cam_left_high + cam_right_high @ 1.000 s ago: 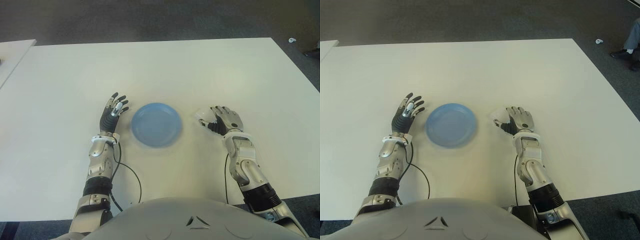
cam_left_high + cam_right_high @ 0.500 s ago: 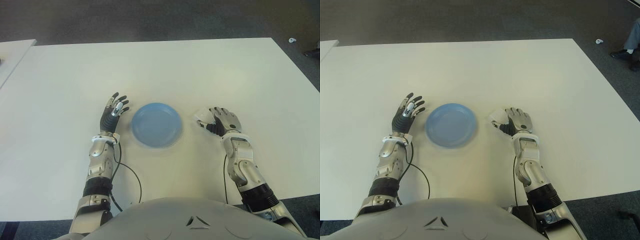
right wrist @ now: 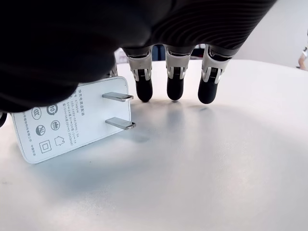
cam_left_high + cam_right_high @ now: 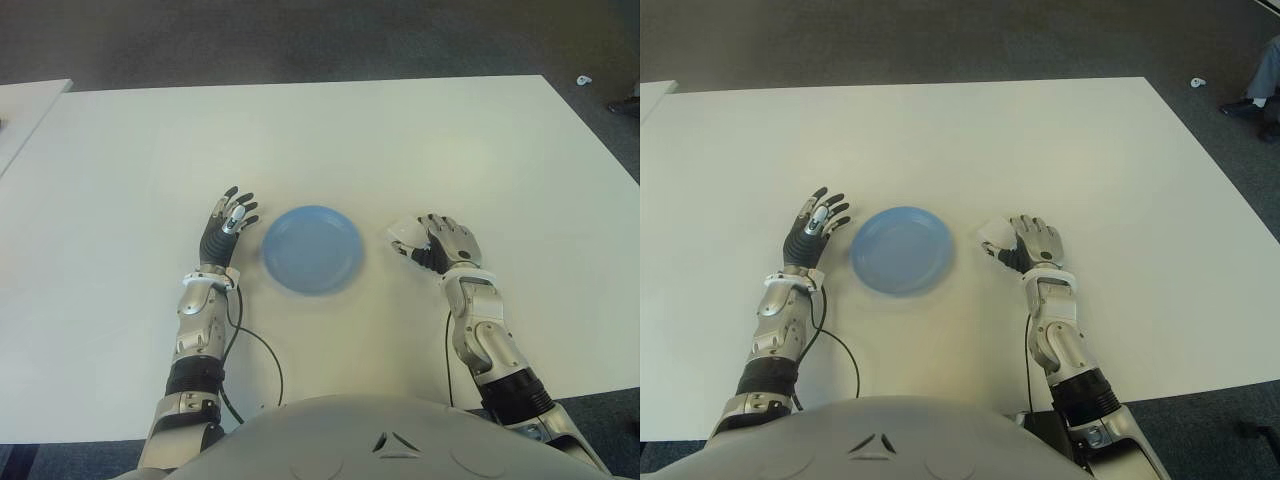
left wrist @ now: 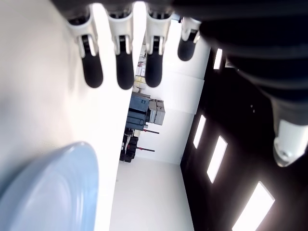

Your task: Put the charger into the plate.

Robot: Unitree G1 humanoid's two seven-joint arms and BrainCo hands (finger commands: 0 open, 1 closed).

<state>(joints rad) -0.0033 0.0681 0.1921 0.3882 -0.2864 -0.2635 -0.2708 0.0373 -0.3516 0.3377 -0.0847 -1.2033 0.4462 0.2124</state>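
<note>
The white charger [image 4: 403, 234] lies on the table just right of the empty blue plate [image 4: 313, 248]. My right hand [image 4: 440, 245] is on the charger's right side, knuckles up. In the right wrist view the charger [image 3: 72, 125] shows its two metal prongs and printed label. The thumb comes over it from above and the index finger shows behind it, but the hand is still open. The other three fingers [image 3: 175, 79] point down with their tips near the table. My left hand [image 4: 228, 222] shows left of the plate, fingers spread and holding nothing.
The white table [image 4: 400, 140] reaches far to the back and to both sides. A second white table's corner [image 4: 25, 100] shows at the far left. A black cable [image 4: 262, 350] runs beside my left forearm. Dark carpet lies beyond the table.
My right forearm has swung a little to the left and the hand has stayed open by the charger, which stays in place. The left hand has not moved.
</note>
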